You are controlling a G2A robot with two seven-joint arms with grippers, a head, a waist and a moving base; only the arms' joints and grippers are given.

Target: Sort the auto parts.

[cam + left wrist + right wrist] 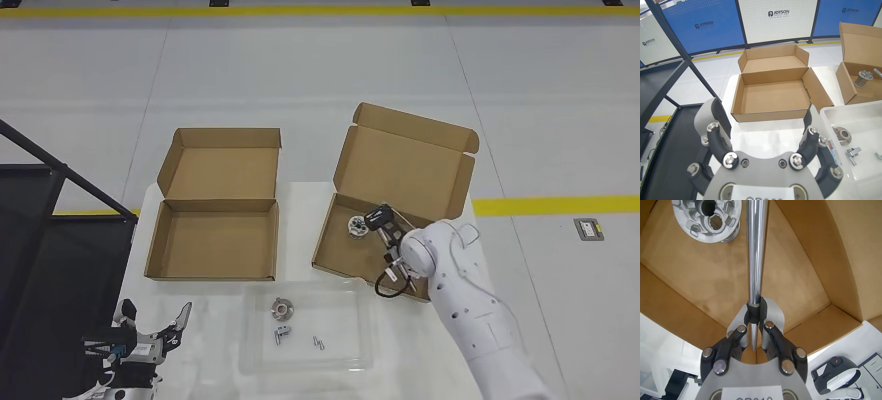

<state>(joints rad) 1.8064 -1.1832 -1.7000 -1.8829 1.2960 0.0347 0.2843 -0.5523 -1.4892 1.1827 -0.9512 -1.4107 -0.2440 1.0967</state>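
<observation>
On the white counter (300, 230), over the right cardboard box (696, 279), the right end effector (755, 311) grips a steel rod (755, 256), its long axis pointing ahead into the box beside a flanged hub (706, 220); the left end effector (763, 106), spread wide, sits well apart.

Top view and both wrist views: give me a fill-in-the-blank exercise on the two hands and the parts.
1. The right hand is shut on a shiny metal ____.
2. The left hand has its fingers ____.
3. The round toothed part sits on the floor of the cardboard box that the ____ hand is over.

Missing words: rod; open; right.
</observation>
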